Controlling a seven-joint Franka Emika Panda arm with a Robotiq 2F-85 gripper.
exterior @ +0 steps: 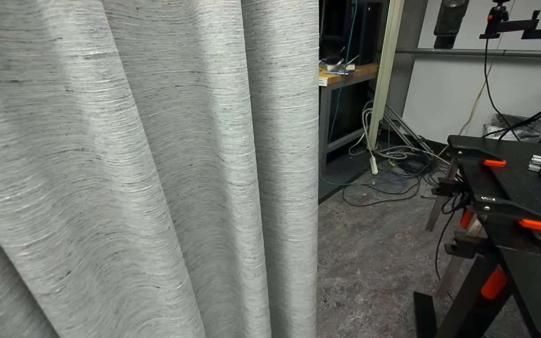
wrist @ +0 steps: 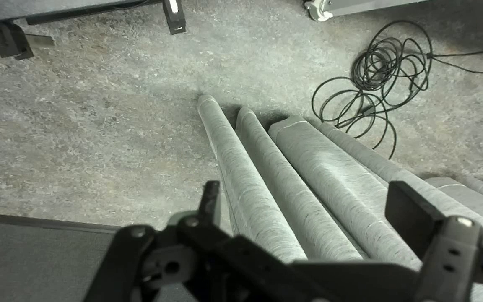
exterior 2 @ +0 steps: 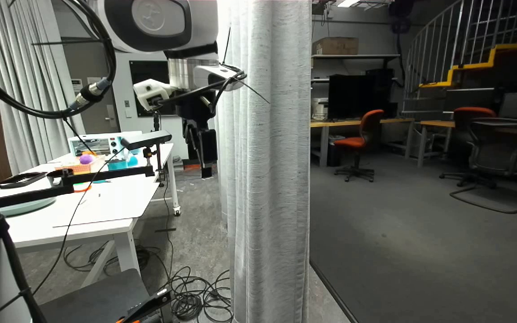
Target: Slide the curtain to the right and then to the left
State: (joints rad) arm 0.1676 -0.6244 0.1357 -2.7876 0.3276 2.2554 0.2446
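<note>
The curtain (exterior: 181, 155) is very large, light grey and streaked, with deep vertical folds. It fills the left part of an exterior view. In an exterior view it hangs in the middle as a narrow bunch (exterior 2: 272, 161). My gripper (exterior 2: 202, 152) points down just left of it in that picture. In the wrist view my gripper (wrist: 310, 209) is open, its fingers wide apart. The curtain's folds (wrist: 275, 180) run below and between the fingers. I cannot tell whether a finger touches the fabric. The gripper is hidden or out of view in an exterior view where the curtain fills the left.
A white table (exterior 2: 92, 202) with small items stands left of the curtain. Black cable coils (exterior 2: 191, 296) lie on the floor near it, also in the wrist view (wrist: 375, 71). A black table with orange clamps (exterior: 533, 225) stands at the right. Orange chairs (exterior 2: 361, 134) stand beyond the curtain.
</note>
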